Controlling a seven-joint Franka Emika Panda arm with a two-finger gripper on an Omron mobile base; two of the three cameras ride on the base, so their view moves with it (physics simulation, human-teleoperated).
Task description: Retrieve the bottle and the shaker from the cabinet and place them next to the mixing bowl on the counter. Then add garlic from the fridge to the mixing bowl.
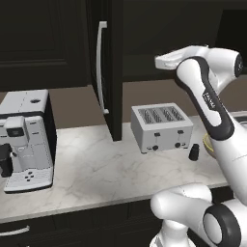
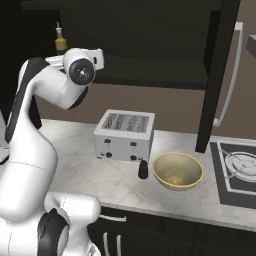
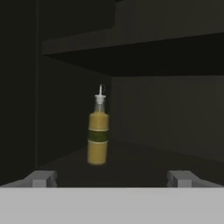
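Note:
The amber-yellow bottle (image 3: 98,131) stands upright on a dark shelf inside the open cabinet (image 3: 166,109). It is straight ahead of my gripper (image 3: 113,179) and still some way off. The jaws are open, wide apart, with nothing between them. From the right base the bottle (image 2: 60,42) shows at the shelf's left end, just above my raised hand. The black shaker (image 2: 143,169) stands on the marble counter (image 2: 90,175), between the toaster (image 2: 125,135) and the mixing bowl (image 2: 177,170). The shaker (image 1: 194,152) also shows beside my arm. The fridge and the garlic are out of view.
The cabinet door (image 1: 110,72) hangs open over the counter, with its silver handle (image 1: 100,67) facing left. A coffee machine (image 1: 26,140) stands at the counter's left end. A stove (image 2: 237,170) lies right of the bowl.

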